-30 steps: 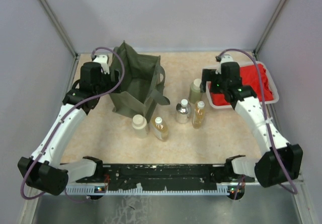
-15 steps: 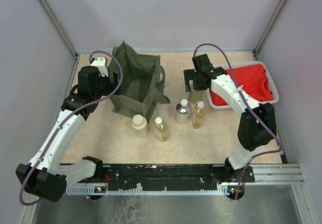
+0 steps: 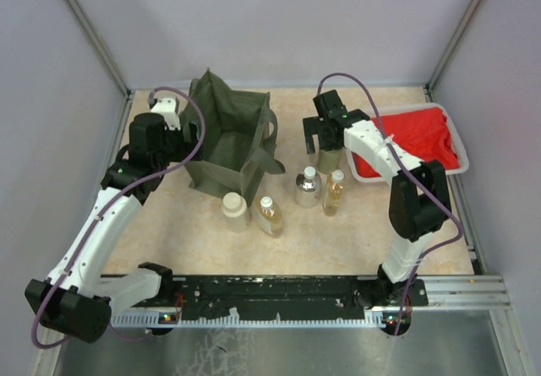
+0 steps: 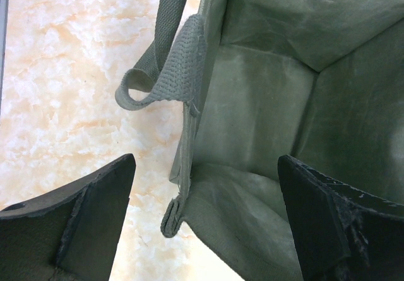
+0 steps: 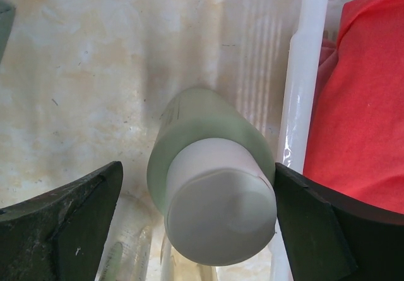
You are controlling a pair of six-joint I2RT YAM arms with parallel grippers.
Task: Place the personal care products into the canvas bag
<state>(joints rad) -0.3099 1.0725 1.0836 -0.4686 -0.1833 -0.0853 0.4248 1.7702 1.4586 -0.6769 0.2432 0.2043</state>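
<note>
The olive canvas bag (image 3: pixel 230 139) stands open at the back left. My left gripper (image 3: pixel 184 135) hangs open over its left rim; in the left wrist view the gripper (image 4: pixel 207 161) straddles that rim, with the bag (image 4: pixel 271 104) interior and a handle (image 4: pixel 170 60) below. My right gripper (image 3: pixel 325 142) is open above a pale green bottle (image 3: pixel 328 161). In the right wrist view its white cap (image 5: pixel 218 205) sits between the fingers of the gripper (image 5: pixel 197 167), close to the right one. A silvery bottle (image 3: pixel 308 188), two amber bottles (image 3: pixel 335 193) (image 3: pixel 270 215) and a beige one (image 3: pixel 234 209) stand in front.
A white tray (image 3: pixel 448 116) holding a red cloth (image 3: pixel 414 144) sits at the back right, its rim (image 5: pixel 303 104) right beside the pale bottle. Grey walls enclose the table on three sides. The arm bases run along the near edge.
My right arm has swung left from over the red cloth to above the pale green bottle. The left arm has stayed almost still at the bag's rim. Both grippers stayed open.
</note>
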